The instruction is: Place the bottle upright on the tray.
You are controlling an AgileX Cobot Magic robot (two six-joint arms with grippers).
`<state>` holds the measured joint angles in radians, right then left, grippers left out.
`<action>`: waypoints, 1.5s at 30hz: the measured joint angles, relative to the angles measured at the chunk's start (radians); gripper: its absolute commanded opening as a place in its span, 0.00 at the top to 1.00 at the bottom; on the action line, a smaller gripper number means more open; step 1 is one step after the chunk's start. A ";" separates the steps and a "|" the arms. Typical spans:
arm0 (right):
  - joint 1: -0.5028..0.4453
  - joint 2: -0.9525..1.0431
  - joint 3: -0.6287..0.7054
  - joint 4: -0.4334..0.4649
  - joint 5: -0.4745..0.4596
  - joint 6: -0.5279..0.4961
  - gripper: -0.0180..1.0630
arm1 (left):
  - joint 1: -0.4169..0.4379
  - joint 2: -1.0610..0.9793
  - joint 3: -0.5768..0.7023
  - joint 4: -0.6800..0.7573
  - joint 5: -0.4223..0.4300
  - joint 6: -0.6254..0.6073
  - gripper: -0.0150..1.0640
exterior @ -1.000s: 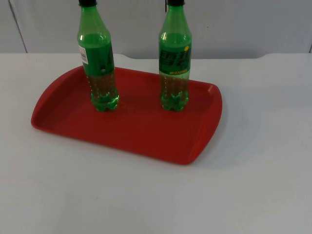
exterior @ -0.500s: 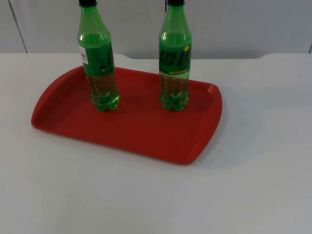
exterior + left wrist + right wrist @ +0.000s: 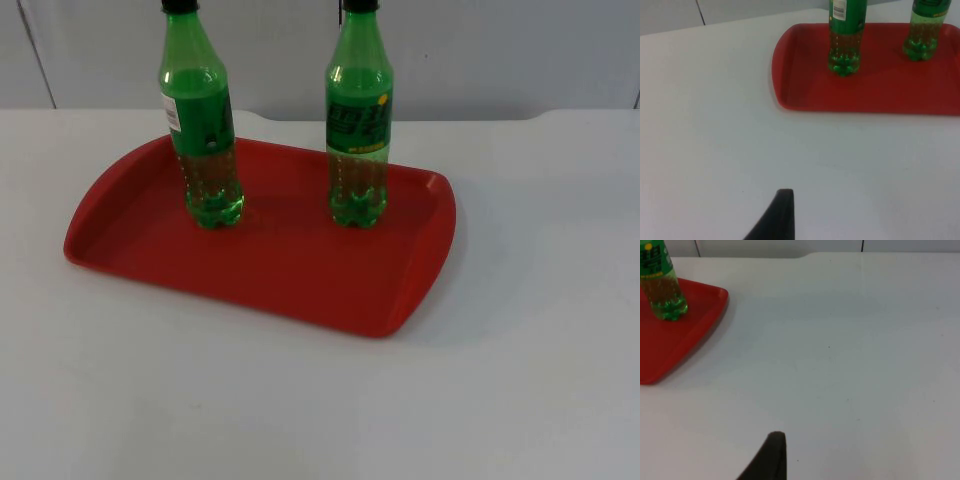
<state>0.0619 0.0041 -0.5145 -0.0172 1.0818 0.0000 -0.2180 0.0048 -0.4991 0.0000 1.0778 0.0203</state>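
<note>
Two green plastic bottles with black caps stand upright on a red tray (image 3: 285, 270). One bottle (image 3: 203, 130) is toward the tray's left end, the other (image 3: 358, 120) near its back right. Both hold a little liquid at the base. My left gripper (image 3: 782, 212) waits over bare table off the tray's left end, well apart from the tray (image 3: 875, 95) and the nearer bottle (image 3: 845, 40). My right gripper (image 3: 771, 457) waits over bare table off the tray's right end, with the right bottle (image 3: 662, 287) and the tray's corner (image 3: 685, 340) at a distance.
The white table (image 3: 520, 380) spreads wide around the tray, in front of it and to its right. A grey partition wall (image 3: 500, 50) closes off the far edge behind the bottles.
</note>
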 measured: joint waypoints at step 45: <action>0.000 0.000 0.000 0.000 0.000 0.005 0.01 | 0.000 0.000 0.000 0.000 0.000 0.000 0.01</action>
<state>0.0619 0.0041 -0.5145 -0.0172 1.0818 0.0053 -0.2180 0.0048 -0.4991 0.0000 1.0778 0.0203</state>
